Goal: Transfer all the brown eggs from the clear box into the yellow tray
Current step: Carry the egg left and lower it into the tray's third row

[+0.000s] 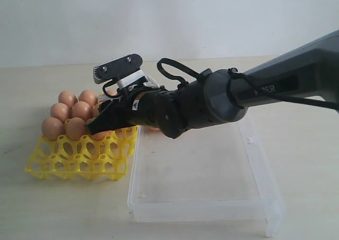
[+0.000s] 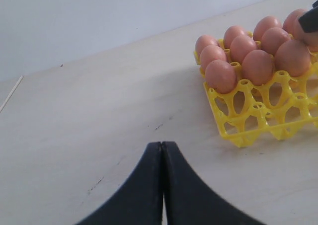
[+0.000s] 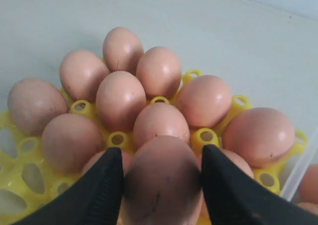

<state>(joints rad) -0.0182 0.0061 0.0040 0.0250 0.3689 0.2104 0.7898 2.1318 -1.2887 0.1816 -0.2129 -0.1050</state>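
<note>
R gripper (image 3: 161, 153) clamps brown egg (image 3: 161, 190) at yellow tray (image 3: 237, 103), long axis along fingers (image 3: 99, 185), L gripper (image 2: 161, 144) closed, empty

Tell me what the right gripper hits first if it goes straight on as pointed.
Probably the seated egg just ahead in the yellow tray, struck by the brown egg the right gripper holds; depth is unclear.

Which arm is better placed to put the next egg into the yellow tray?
Right. The right gripper holds a brown egg over the yellow tray; the left gripper is shut, empty, off to one side.
</note>
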